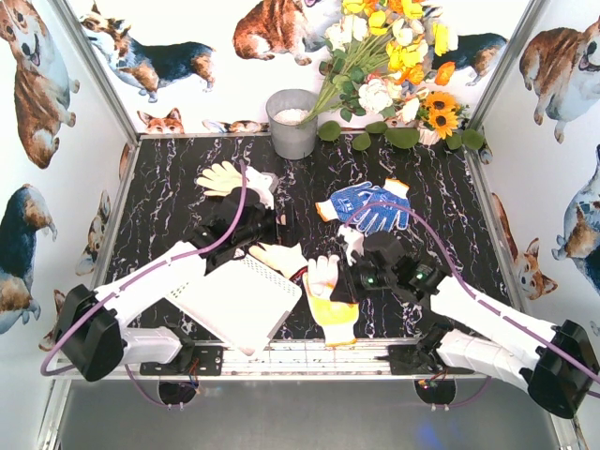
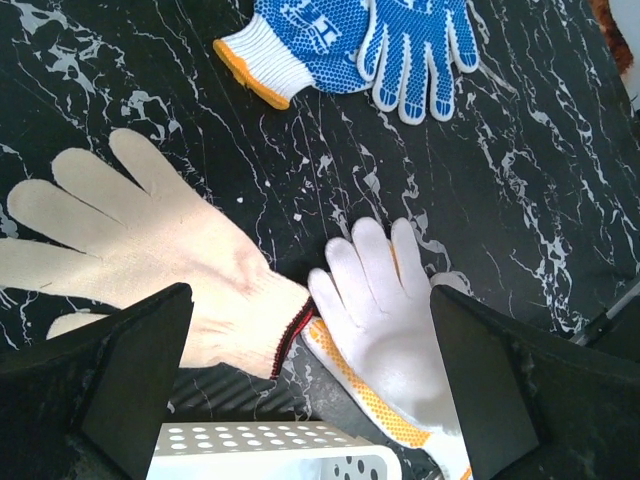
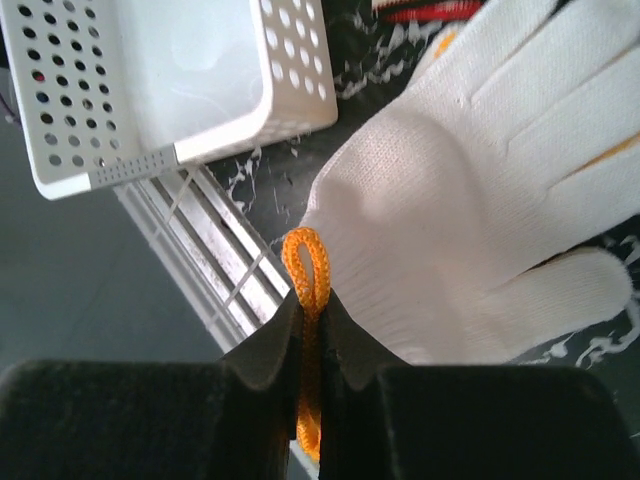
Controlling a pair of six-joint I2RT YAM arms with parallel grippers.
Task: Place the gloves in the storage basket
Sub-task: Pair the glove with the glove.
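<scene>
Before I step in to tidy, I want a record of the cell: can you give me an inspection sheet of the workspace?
Surface: black marbled tabletop, no spills seen.
Job's things: white storage basket at the near edge, no glove seen inside; cream gloves back left; blue dotted gloves back right; red-trimmed cream glove and white glove lie beside the basket.
Clutter: grey metal bucket and flowers at the back.
Grippers: left gripper, jaws wide open, holding nothing; right gripper, jaws shut on the white glove's orange cuff.
Cables: purple cables loop over both arms, none seen snagged.
Surroundings: corgi-print walls.
</scene>
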